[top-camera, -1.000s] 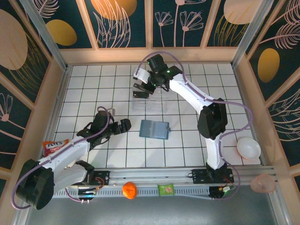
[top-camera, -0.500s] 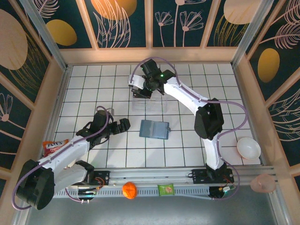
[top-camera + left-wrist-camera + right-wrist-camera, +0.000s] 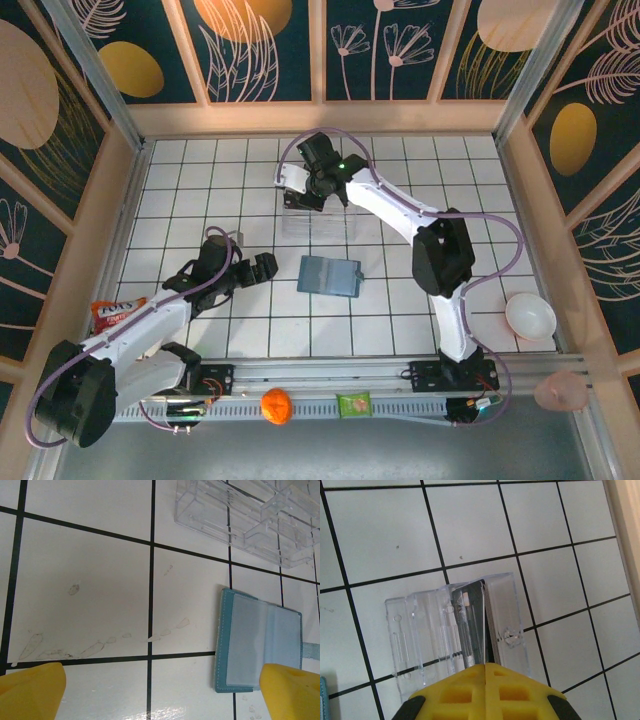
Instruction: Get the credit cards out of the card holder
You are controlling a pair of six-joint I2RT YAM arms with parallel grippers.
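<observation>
The teal card holder (image 3: 330, 275) lies open and flat on the tiled floor, its clear inner pockets (image 3: 260, 650) facing up. My left gripper (image 3: 262, 268) hovers just left of it, open, and its yellow fingers (image 3: 30, 692) bracket bare tile with the holder's left edge between them. At the back, my right gripper (image 3: 300, 195) is over the clear plastic tray (image 3: 415, 630). It is shut on a black credit card (image 3: 472, 625), held edge-on and reaching down into a tray slot. More thin card edges (image 3: 490, 622) stand beside it in the tray.
A white bowl (image 3: 530, 317) sits at the right. A snack bag (image 3: 118, 312) lies at the left wall. An orange ball (image 3: 277, 405) and a green packet (image 3: 354, 405) rest on the front rail. The clear tray (image 3: 250, 520) lies just beyond the card holder.
My right gripper has come down a little over the tray, still shut. The left arm and the card holder have not moved.
</observation>
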